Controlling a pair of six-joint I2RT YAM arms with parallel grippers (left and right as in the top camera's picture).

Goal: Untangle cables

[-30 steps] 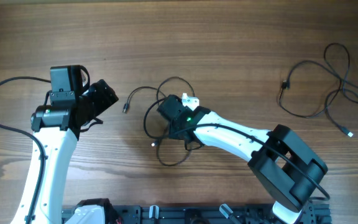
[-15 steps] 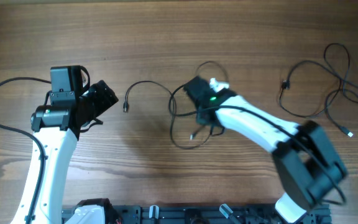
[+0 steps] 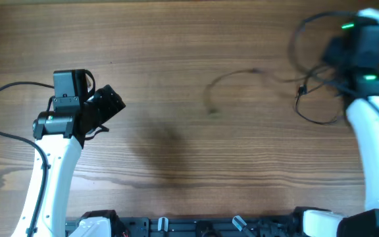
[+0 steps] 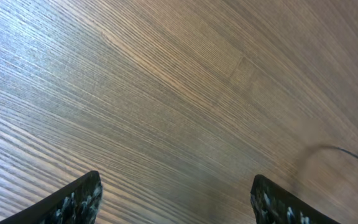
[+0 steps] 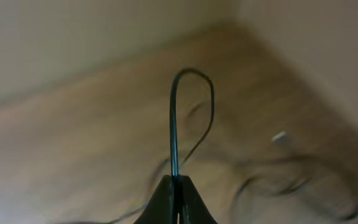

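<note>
My right gripper (image 5: 178, 182) is shut on a thin black cable (image 5: 173, 124) that loops up from between its fingers. In the overhead view the right arm (image 3: 360, 46) is at the far right, and the held cable (image 3: 232, 78) trails blurred to the left above the table. Another thin black cable (image 3: 318, 118) lies looped at the far right, partly under the arm. My left gripper (image 4: 176, 202) is open and empty over bare wood; a blurred bit of cable (image 4: 337, 151) shows at the right of its view. The left arm (image 3: 77, 112) stands at the left.
The wooden table (image 3: 176, 39) fills the view. A black rail with fittings (image 3: 196, 227) runs along the front edge. The left arm's own thick black cable (image 3: 5, 92) arcs at the far left.
My right arm has swung far to the right and up, carrying the held cable from the table's middle towards the right-hand cable pile. The left arm has not moved.
</note>
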